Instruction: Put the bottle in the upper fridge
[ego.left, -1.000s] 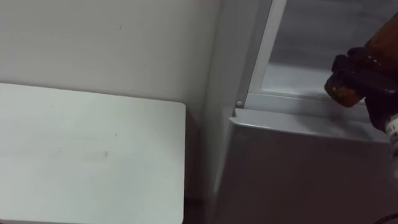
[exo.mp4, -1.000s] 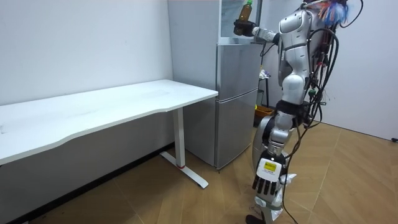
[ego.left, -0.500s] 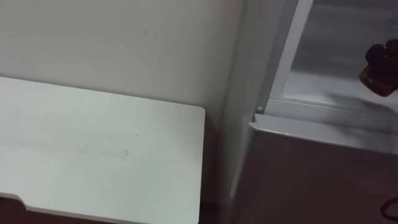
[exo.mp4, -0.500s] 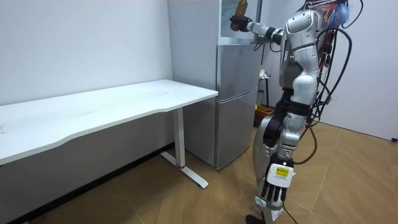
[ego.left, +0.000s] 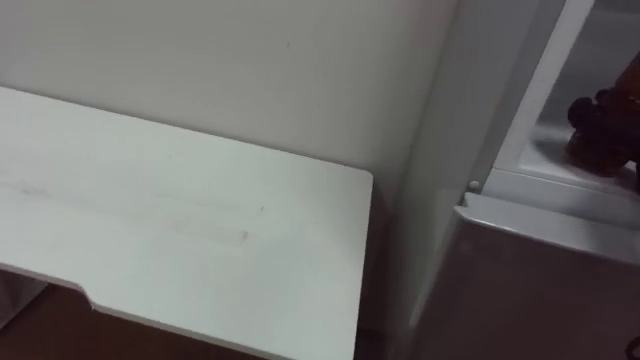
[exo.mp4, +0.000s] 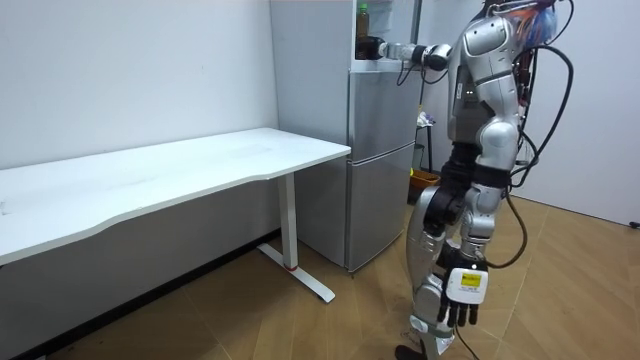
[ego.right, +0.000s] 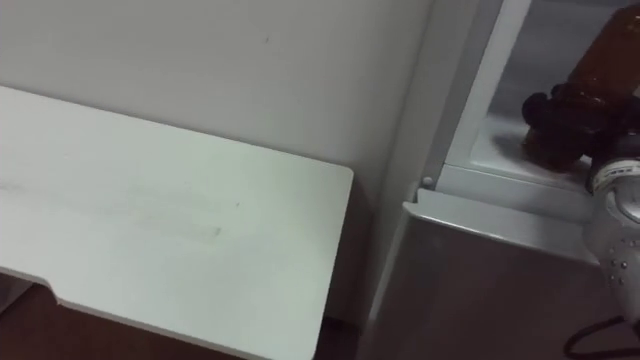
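A brown bottle (ego.right: 606, 48) with a green cap (exo.mp4: 362, 8) stands upright inside the open upper fridge compartment (ego.right: 505, 152). My right hand (ego.right: 558, 115) is shut round the bottle's lower part, its arm reaching in from the right over the top edge of the lower door. At the right edge of the left eye view the same hand (ego.left: 601, 118) shows dark against the compartment. In the room view I stand in front of the fridge with the right hand (exo.mp4: 372, 47) stretched into it. My left hand (exo.mp4: 460, 303) hangs low beside my leg, fingers relaxed, holding nothing.
The grey fridge (exo.mp4: 380, 160) stands against the wall with its lower door closed. A long white table (ego.right: 160, 230) sits directly left of it, a narrow gap between them. Wooden floor lies behind me.
My right arm has carried the bottle deeper into the upper compartment, from tilted to upright. The eye views have swung left. My left arm has swung back.
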